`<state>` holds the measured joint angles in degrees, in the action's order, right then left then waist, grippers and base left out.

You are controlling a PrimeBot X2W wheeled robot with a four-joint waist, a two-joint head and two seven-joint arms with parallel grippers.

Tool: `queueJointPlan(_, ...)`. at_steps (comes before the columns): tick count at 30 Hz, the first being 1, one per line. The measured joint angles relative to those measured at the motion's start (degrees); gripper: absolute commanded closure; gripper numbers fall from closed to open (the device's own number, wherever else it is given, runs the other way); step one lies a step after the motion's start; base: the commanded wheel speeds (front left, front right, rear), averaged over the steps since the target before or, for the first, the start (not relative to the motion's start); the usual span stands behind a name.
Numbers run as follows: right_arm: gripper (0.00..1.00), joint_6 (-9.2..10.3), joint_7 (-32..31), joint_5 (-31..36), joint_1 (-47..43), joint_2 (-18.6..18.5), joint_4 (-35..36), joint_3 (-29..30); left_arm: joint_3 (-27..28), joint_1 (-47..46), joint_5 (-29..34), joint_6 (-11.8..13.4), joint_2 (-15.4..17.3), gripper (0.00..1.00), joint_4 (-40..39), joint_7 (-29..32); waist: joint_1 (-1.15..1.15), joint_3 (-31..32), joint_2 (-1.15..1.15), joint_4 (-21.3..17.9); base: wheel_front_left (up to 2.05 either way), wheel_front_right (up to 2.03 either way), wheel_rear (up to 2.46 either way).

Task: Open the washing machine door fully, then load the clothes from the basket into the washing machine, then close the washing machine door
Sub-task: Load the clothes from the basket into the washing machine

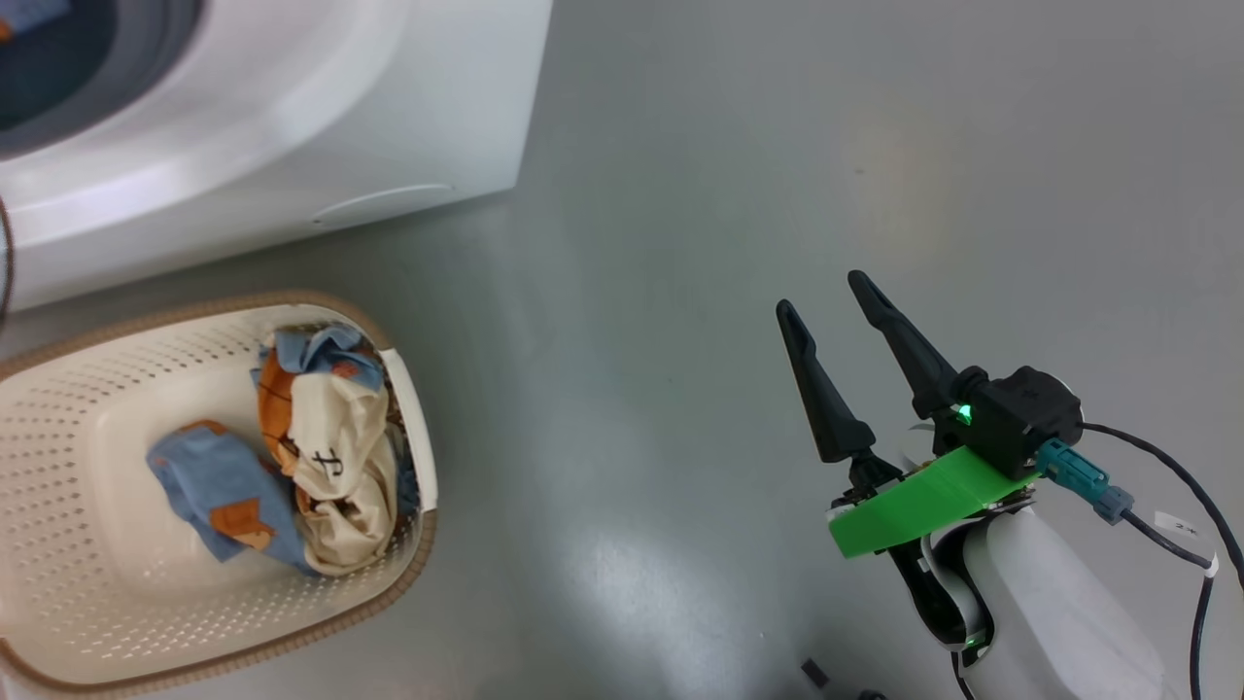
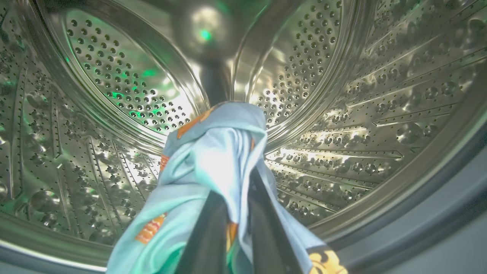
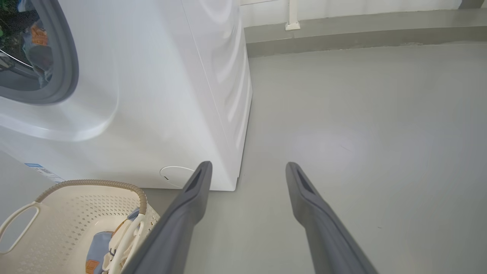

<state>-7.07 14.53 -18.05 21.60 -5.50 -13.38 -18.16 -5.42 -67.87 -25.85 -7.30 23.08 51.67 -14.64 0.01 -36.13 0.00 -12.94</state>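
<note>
One garment is inside the drum of the machine, whose mouth stands uncovered; the opening step is thus judged done and loading under way; more clothes, blue-and-orange and cream, lie in the basket on the floor near the machine's front; these, and closing the door, are left. Left pincer: fingers nearly together, clamped on the garment, which drapes over both; whether the cloth touches the drum wall cannot be told; release is judged the next step. Right pincer: fingers parted fully, holding nothing, above bare floor, well apart from the basket.
</note>
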Motion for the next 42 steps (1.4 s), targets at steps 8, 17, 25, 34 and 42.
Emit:
queueJointPlan(8, 0.0, 0.0, 0.0, 0.1, -0.1, 0.4, 0.7, -0.1, 5.4, -3.4, 2.1, -0.1, 0.9, 1.0, -10.0, -0.1, 0.0, -2.1, 0.0, -1.3, 0.0, 0.0, 0.0)
queueJointPlan(17, 0.0, 0.0, 0.0, 0.4, -0.1, 0.8, 0.3, -0.4, 8.9, -3.5, 4.8, -0.1, -0.8, 0.0, -4.9, -0.1, -0.01, -1.7, 0.0, -1.7, 0.0, 0.0, 0.0)
queueJointPlan(25, 0.0, 0.0, 0.0, 0.4, 0.1, 0.8, -0.9, -1.5, 7.2, -3.6, 4.9, -0.1, -2.1, 0.0, 8.2, -0.1, -0.01, 0.7, 0.0, -1.5, 0.0, 0.0, 0.0)
queueJointPlan(34, 0.0, 0.0, 0.0, -0.2, 0.6, -0.2, -1.7, -2.1, 6.2, -1.7, 4.1, -0.1, -2.9, 0.0, 7.8, -0.1, -0.01, 4.0, 0.0, -1.0, 0.0, 0.0, 0.0)
queueJointPlan(42, 0.0, 0.0, 0.0, -1.8, 0.6, -1.8, -2.1, -1.6, 5.4, 8.0, 2.6, -0.1, -3.9, 0.0, 2.7, -0.1, -0.01, 8.6, 0.0, -0.5, 0.0, 0.0, 0.0)
